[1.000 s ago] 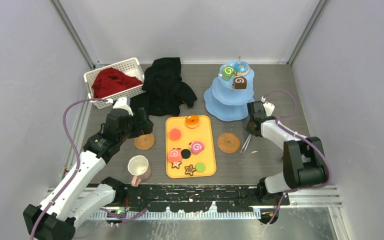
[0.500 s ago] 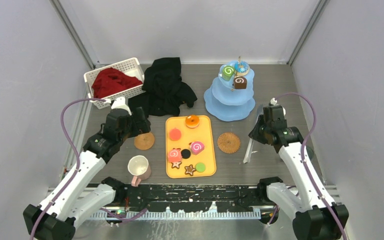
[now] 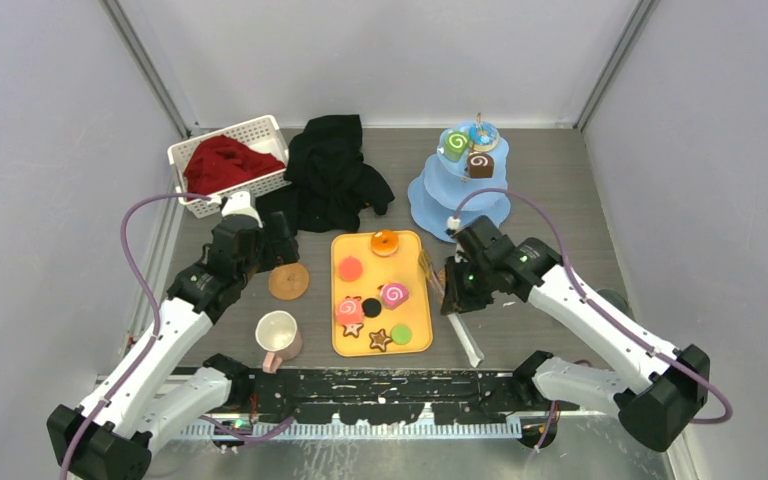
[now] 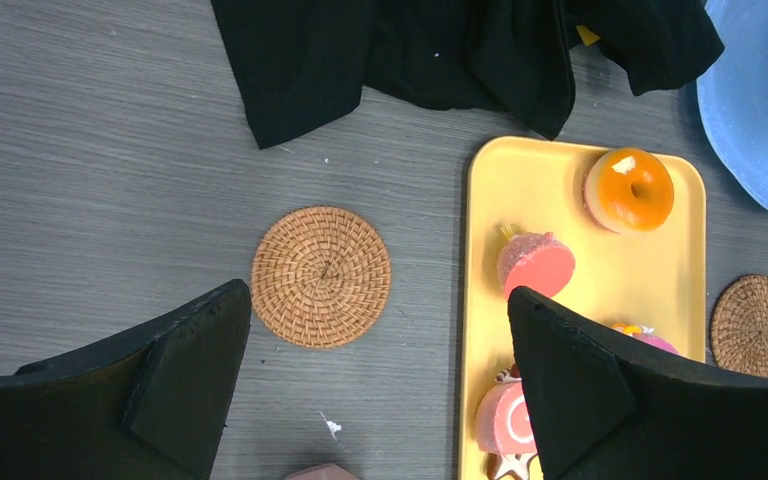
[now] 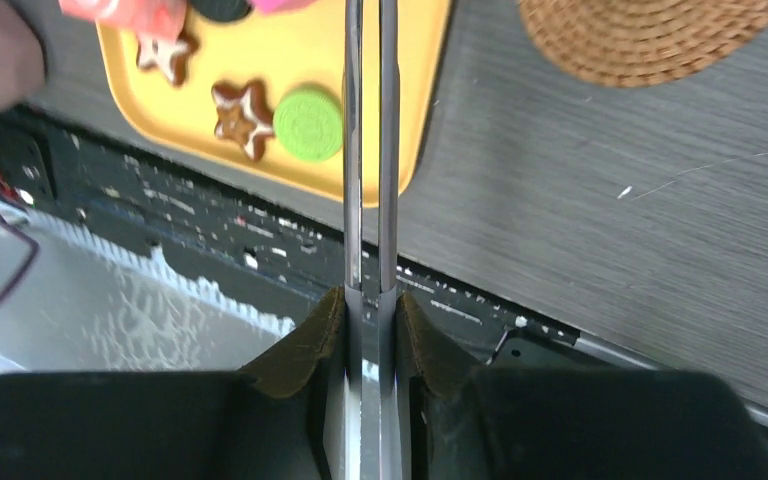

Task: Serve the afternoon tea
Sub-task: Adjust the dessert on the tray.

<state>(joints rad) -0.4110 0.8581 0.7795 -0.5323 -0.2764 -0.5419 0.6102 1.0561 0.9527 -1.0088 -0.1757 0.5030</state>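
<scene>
The pale-blue three-tier stand (image 3: 440, 200) stands at the back right with a green swirl roll (image 3: 455, 145), a brown swirl cube (image 3: 479, 165) and a blue donut (image 3: 483, 133) on it. More sweets lie on the yellow tray (image 3: 416, 255): an orange donut (image 3: 385, 242), pink swirl rolls (image 3: 394, 294), star cookies (image 5: 240, 118). The cream mug (image 3: 278, 335) with a pink handle stands left of the tray. My right gripper (image 3: 457, 288) is shut on metal tongs (image 5: 370, 150) just right of the tray. My left gripper (image 4: 375, 300) is open and empty above the left coaster (image 4: 322, 276). I cannot make out the grey mug.
A black cloth (image 3: 332, 175) lies behind the tray. A white basket with red cloth (image 3: 225, 160) stands at the back left. A second wicker coaster (image 5: 650, 30) lies right of the tray, partly under my right gripper. The arms' rail runs along the near edge.
My right arm has swung left from beside the stand, carrying the tongs, and now hangs over the right coaster at the tray's edge. The left arm has barely moved.
</scene>
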